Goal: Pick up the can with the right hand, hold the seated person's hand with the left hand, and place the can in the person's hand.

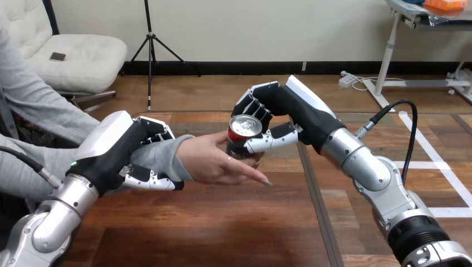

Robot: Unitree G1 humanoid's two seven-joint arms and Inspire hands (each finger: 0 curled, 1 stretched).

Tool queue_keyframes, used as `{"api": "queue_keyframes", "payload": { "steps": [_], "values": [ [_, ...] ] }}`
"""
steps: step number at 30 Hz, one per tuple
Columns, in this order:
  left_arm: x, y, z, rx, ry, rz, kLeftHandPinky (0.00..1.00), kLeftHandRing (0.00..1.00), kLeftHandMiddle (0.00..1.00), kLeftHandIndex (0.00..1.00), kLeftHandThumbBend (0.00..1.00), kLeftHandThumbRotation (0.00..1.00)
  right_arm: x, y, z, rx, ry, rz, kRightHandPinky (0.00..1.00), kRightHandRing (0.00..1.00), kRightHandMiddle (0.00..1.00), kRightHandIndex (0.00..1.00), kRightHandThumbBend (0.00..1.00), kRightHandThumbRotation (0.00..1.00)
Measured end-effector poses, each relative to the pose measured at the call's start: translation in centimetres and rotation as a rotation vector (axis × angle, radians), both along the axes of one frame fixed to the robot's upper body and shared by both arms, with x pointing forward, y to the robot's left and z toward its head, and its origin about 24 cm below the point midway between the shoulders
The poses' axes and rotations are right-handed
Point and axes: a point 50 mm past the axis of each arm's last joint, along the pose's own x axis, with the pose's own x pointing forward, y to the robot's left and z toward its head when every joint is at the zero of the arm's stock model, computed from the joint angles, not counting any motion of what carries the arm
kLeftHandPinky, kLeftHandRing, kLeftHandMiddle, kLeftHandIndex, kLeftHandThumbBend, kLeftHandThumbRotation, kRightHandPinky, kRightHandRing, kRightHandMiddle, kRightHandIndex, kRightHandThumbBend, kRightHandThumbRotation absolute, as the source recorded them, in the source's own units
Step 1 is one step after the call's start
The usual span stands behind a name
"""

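My right hand (pixel 281 105), centre of frame: black, white shell on its back, fingers banded black and white. The can (pixel 243 129) beside it: red side, shiny silver top. My left hand (pixel 114 150), left of centre: same black with a white shell, thumb black and white. I see the right forearm (pixel 362 161) at lower right, silver with a black collar. The left forearm (pixel 50 222) at lower left is silver too. The sleeve (pixel 158 158) is plain grey. The table (pixel 222 228) is reddish-brown wood with streaky grain and one darker seam.
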Motion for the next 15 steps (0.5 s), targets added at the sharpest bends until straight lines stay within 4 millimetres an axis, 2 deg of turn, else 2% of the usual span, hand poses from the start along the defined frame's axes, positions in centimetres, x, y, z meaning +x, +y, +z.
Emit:
{"api": "queue_keyframes", "payload": {
  "steps": [5, 15],
  "values": [
    [0.01, -0.01, -0.02, 0.0, 0.001, 0.002, 0.26, 0.3, 0.37, 0.43, 0.7, 0.0, -0.01, 0.06, 0.17, -0.003, -0.006, 0.006, 0.45, 0.51, 0.54, 0.56, 0.78, 0.79],
    [0.06, -0.11, -0.02, 0.004, 0.01, 0.001, 0.26, 0.31, 0.38, 0.43, 0.7, 0.0, -0.08, 0.67, 0.56, 0.01, -0.025, 0.024, 0.52, 0.56, 0.58, 0.6, 0.82, 0.96]
  ]
}}
